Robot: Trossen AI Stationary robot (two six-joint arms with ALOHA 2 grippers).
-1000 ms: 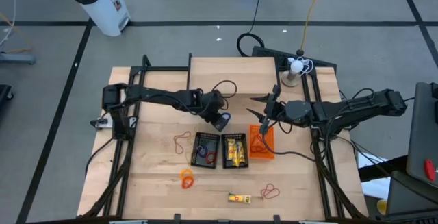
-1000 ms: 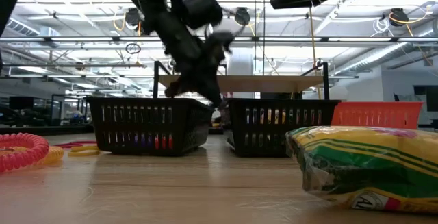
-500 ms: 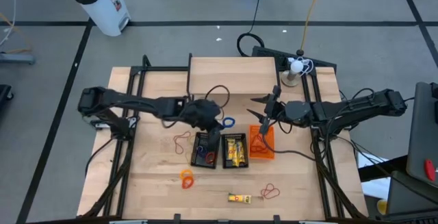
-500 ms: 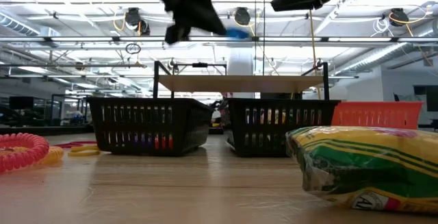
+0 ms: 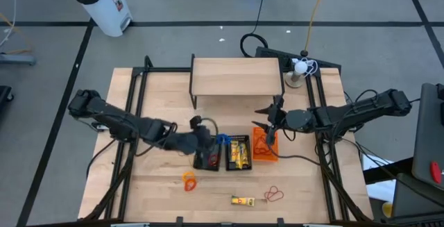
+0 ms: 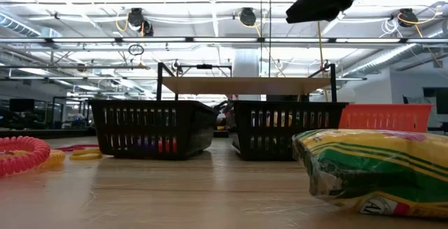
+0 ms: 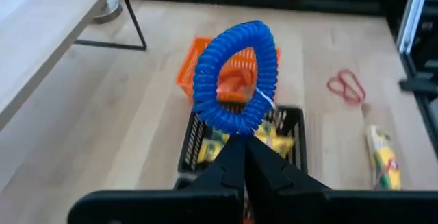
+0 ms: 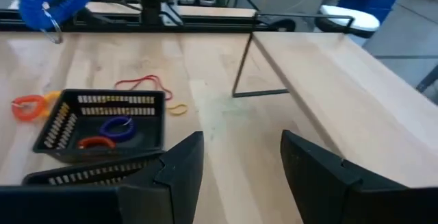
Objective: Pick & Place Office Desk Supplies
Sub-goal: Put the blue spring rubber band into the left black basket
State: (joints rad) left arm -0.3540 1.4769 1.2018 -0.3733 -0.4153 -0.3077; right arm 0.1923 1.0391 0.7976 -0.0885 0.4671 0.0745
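The left pincer [image 7: 241,157] pinches a blue coil loop [image 7: 236,77], held above the black baskets [image 5: 208,153] at mid-desk; the right pincer [image 8: 239,159], fingers spread and empty, hovers over the orange basket [image 5: 265,146].

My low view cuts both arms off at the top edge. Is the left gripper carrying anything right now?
Observer: Yes. The left gripper is shut on a blue coiled loop.
Operator: Where is it over the table?
Observer: Seen from above, it hangs at the far edge of the baskets, about where the left black basket meets the middle black basket.
Operator: And the right gripper?
Observer: The right gripper is open with nothing between its fingers, above the far edge of the orange basket.
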